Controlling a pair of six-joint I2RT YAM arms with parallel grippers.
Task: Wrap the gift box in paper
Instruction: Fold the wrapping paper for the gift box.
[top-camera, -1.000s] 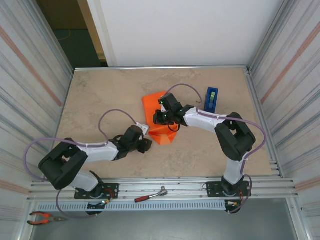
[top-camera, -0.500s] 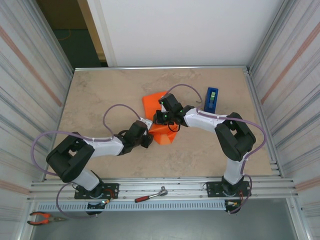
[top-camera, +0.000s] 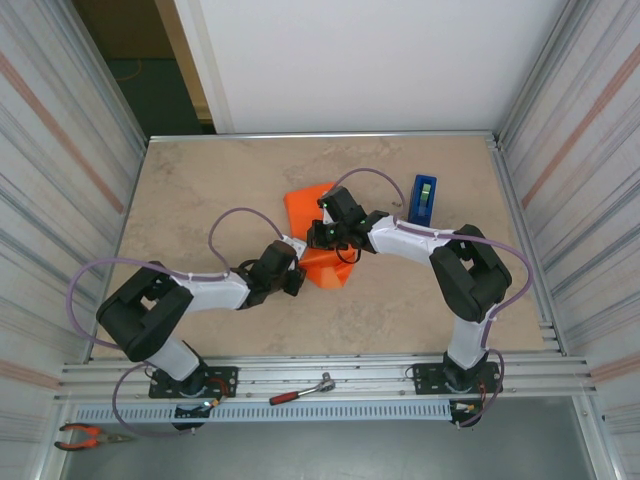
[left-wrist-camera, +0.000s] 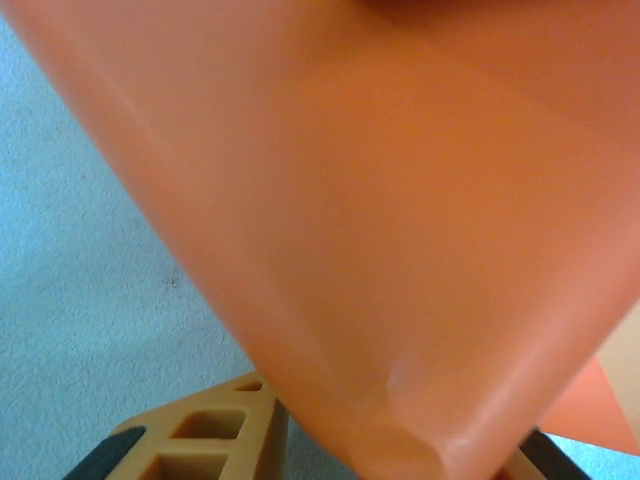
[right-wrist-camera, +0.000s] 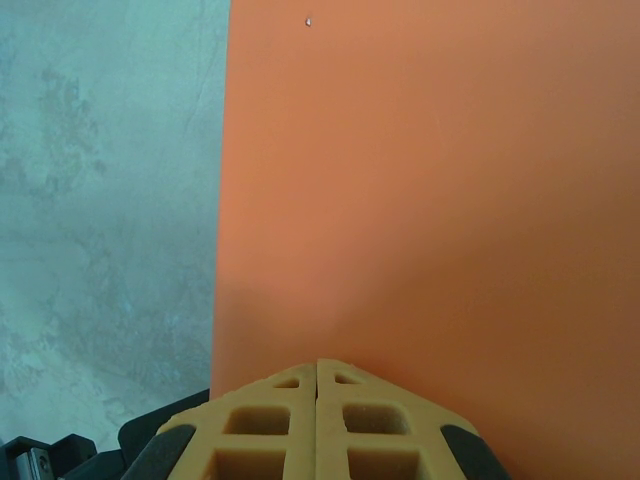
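At desk centre, top view: the paper (top-camera: 302, 210) sits as a folded orange bundle on the tan marbled desk (top-camera: 200, 190). One flap juts toward the far left and a lower wedge points toward the near edge. Whatever the paper covers is hidden.

Right arm: it reaches in from the right, and its end effector (top-camera: 318, 235) lies on top of the bundle. In the right wrist view the two tan foam fingers (right-wrist-camera: 260, 420) meet along one straight seam, so the end effector (right-wrist-camera: 317, 365) is fully closed with nothing between the pads. The tips rest against a flat orange face of the paper (right-wrist-camera: 430, 200). That face's left edge runs straight up the view, with bare desk (right-wrist-camera: 100, 200) beside it.

Left arm: it reaches in from the left, and its end effector (top-camera: 293, 278) is at the bundle's near-left side. In the left wrist view a slanted sheet of paper (left-wrist-camera: 380, 200) hangs close to the lens. Its rounded lower fold drops between the fingers (left-wrist-camera: 200, 440), which stand apart, so the end effector (left-wrist-camera: 395, 430) is parted. Whether the pads touch the fold cannot be told.

Other items:
- A blue tape dispenser (top-camera: 423, 200) stands upright, right of the bundle and apart from it.
- A red-handled ratchet (top-camera: 300, 391) lies on the rail at the near edge.
- Red pliers (top-camera: 85, 436) lie at the near-left corner.
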